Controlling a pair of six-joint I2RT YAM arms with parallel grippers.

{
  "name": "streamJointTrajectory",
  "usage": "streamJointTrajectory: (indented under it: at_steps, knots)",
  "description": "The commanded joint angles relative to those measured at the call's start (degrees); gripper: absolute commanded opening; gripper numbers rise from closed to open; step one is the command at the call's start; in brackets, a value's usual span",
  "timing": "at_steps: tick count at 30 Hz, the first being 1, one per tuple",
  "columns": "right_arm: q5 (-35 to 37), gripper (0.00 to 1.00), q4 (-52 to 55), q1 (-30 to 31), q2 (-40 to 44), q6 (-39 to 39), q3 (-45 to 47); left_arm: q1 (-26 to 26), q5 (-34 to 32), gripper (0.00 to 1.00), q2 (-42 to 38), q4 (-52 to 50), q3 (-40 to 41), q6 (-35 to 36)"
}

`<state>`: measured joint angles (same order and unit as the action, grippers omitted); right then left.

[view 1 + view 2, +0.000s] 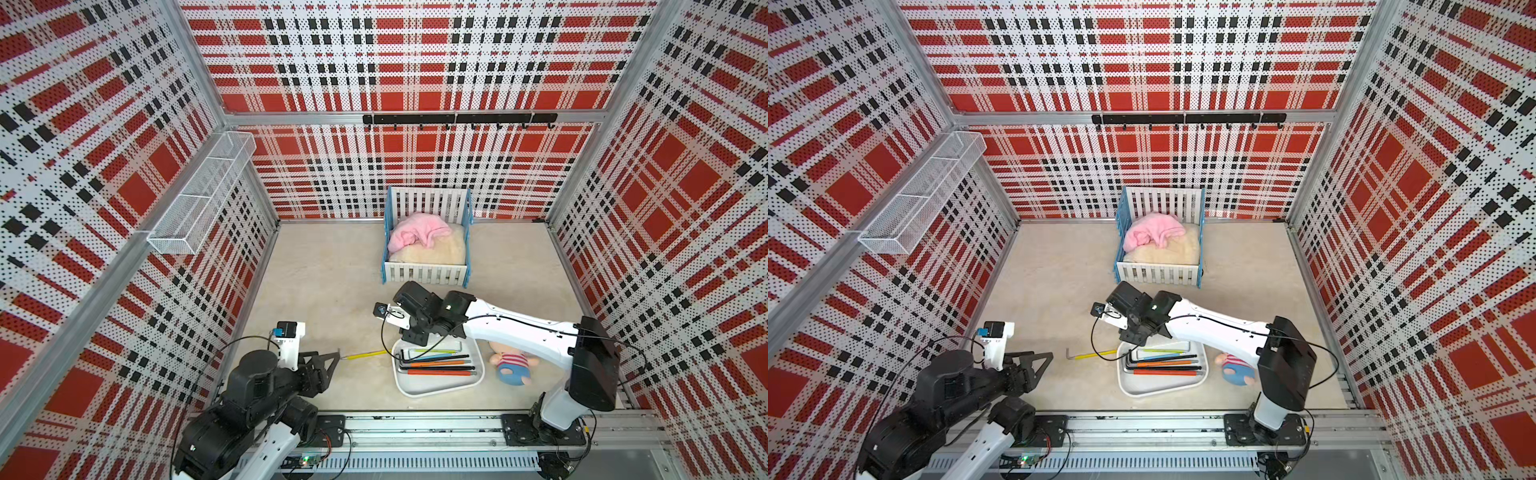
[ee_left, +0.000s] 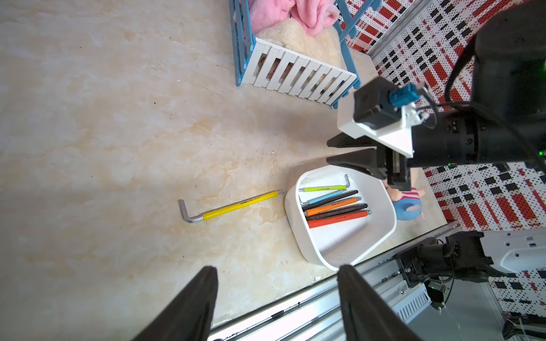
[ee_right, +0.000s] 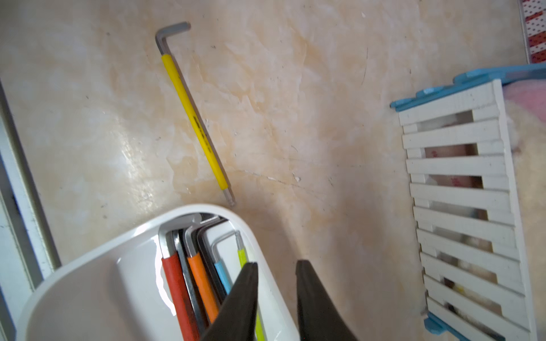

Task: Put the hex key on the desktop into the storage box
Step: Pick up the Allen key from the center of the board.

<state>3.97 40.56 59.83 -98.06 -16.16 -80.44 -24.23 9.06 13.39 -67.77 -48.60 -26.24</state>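
A yellow-sleeved hex key (image 1: 365, 354) (image 1: 1090, 354) (image 2: 236, 205) (image 3: 195, 118) lies flat on the beige desktop (image 1: 332, 282), its straight end just short of the storage box rim. The white storage box (image 1: 436, 390) (image 1: 1154, 390) (image 2: 348, 245) (image 3: 88, 280) holds several hex keys with red, orange, black, blue and green sleeves. My left gripper (image 1: 337, 353) (image 2: 276, 267) hovers open and empty near the key's bent end. My right gripper (image 2: 328, 151) (image 3: 276, 262) hangs over the box's far rim, open a little and empty, with one finger above the green key and one above the desktop.
A blue-and-white slatted crib (image 1: 428, 270) with a pink cloth stands behind the box. A small plush doll (image 1: 513, 368) lies right of the box, under my right arm. A metal rail (image 1: 415, 428) runs along the front edge. A wire mesh basket (image 1: 199, 199) hangs on the left wall.
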Motion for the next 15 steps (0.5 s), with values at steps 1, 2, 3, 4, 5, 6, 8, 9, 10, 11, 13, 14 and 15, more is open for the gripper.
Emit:
streamJointTrajectory:
  at_steps: [1, 2, 3, 4, 5, 6, 8, 9, 10, 11, 13, 14, 15]
  knots:
    - [-6.42, 0.28, -0.13, 0.59, -5.98, 0.91, -5.29, 2.42, 1.88, 0.7, -1.38, -2.73, -1.6, 1.87]
    - [-7.31, 0.28, -0.88, 0.88, -7.83, 0.79, -6.88, 3.27, 2.01, 0.7, -1.56, -3.12, -1.78, 1.9]
    - [-7.89, 0.28, -1.38, 1.16, -9.48, 0.53, -8.23, 3.98, 2.39, 0.7, -1.81, -3.2, -2.04, 1.98]
    - [-8.01, 0.28, -1.32, 1.53, -11.23, 0.45, -9.64, 4.55, 2.82, 0.7, -1.96, -3.24, -2.12, 1.99]
    - [-8.16, 0.28, -0.81, 1.9, -13.34, 0.39, -11.65, 5.16, 3.35, 0.7, -2.21, -3.3, -2.18, 1.94]
    - [-8.19, 0.28, -0.11, 2.37, -15.2, 0.22, -13.45, 5.68, 3.76, 0.7, -2.3, -3.37, -2.27, 2.03]
    - [-7.66, 0.28, 1.49, 3.58, -19.13, -0.31, -17.28, 6.71, 4.36, 0.7, -2.78, -3.8, -2.64, 2.04]
    - [-7.74, 0.28, 1.64, 3.99, -20.55, -0.44, -18.56, 7.07, 4.47, 0.7, -3.01, -4.08, -2.84, 2.03]
    - [-7.95, 0.29, 1.76, 4.39, -21.93, -0.32, -19.85, 7.43, 4.51, 0.7, -3.18, -4.41, -2.99, 2.06]
    - [-8.24, 0.29, 1.89, 4.7, -23.2, 0.09, -21.03, 7.65, 4.57, 0.7, -3.3, -4.79, -3.14, 2.05]
    - [-8.61, 0.29, 2.15, 4.98, -25.2, 0.94, -22.57, 8.05, 4.65, 0.7, -3.58, -5.3, -3.58, 2.01]
    - [-8.71, 0.3, 2.12, 5.28, -25.86, 1.05, -23.06, 8.14, 4.49, 0.7, -3.8, -5.56, -3.96, 1.97]
    - [-8.58, 0.3, 1.95, 5.54, -26.39, 0.94, -23.22, 8.23, 4.39, 0.7, -3.9, -5.79, -4.13, 1.82]
